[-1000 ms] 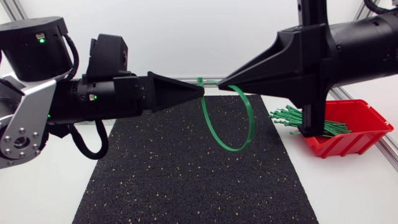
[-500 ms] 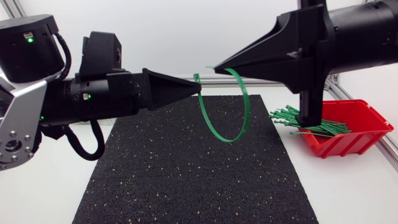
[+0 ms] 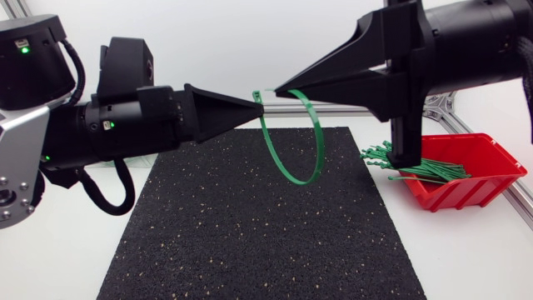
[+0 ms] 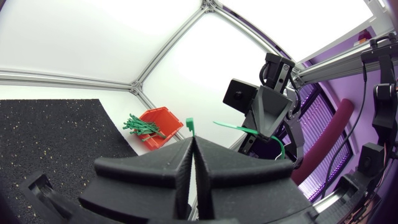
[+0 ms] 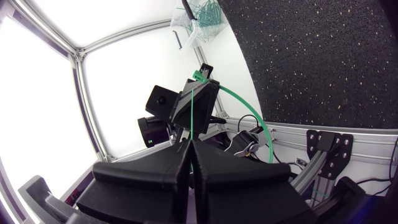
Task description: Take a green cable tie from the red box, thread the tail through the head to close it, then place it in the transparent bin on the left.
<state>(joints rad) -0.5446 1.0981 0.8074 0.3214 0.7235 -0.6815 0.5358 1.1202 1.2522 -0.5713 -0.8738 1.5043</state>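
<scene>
A: Which step is this?
B: Threading, I judge. Above the far edge of the mat (image 3: 250, 242), the left gripper (image 3: 254, 103) pinches the cable tie (image 3: 298, 180) by its head; the loop hangs over the mat; the right gripper (image 3: 280, 87) clamps the tail. Next, the tip needs aiming into the head.

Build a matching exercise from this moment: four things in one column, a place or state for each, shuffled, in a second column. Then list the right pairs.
Things
1. left hand
2. right hand
3. red box
4. black mat

Places or states
A. at the right side of the table, with spare ties in it
B. shut on the tail end of the green cable tie
C. flat on the table, beneath the hanging loop
D. shut on the tie's head end

Pairs: 1-D, 2-B, 3-A, 4-C
</scene>
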